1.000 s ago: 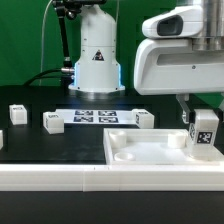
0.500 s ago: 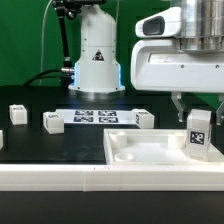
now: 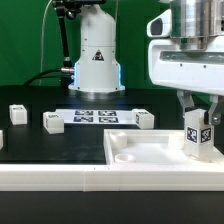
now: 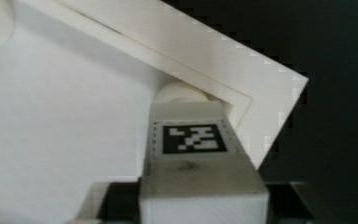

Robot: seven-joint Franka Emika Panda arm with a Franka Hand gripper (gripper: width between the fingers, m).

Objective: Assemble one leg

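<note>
My gripper [image 3: 198, 108] is shut on a leg [image 3: 197, 136], a small white stubby post with a black-and-white marker tag on its face. I hold it upright over the near right corner of the wide flat white panel [image 3: 150, 148]. In the wrist view the leg [image 4: 197, 150] points down at the panel's corner [image 4: 247, 85], with dark fingers [image 4: 123, 200] on both sides. Its lower end is at or just above the panel; I cannot tell if it touches.
Four more white legs lie on the black table: one [image 3: 16, 113] cut off at the exterior view's left edge, two near it, one [image 3: 143, 119] near the middle. The marker board [image 3: 96, 117] lies behind them. The robot base [image 3: 96, 55] stands at the back.
The gripper with the leg has moved slightly sideways at the same height, keeping the leg over the panel's corner. The other legs have not moved.
</note>
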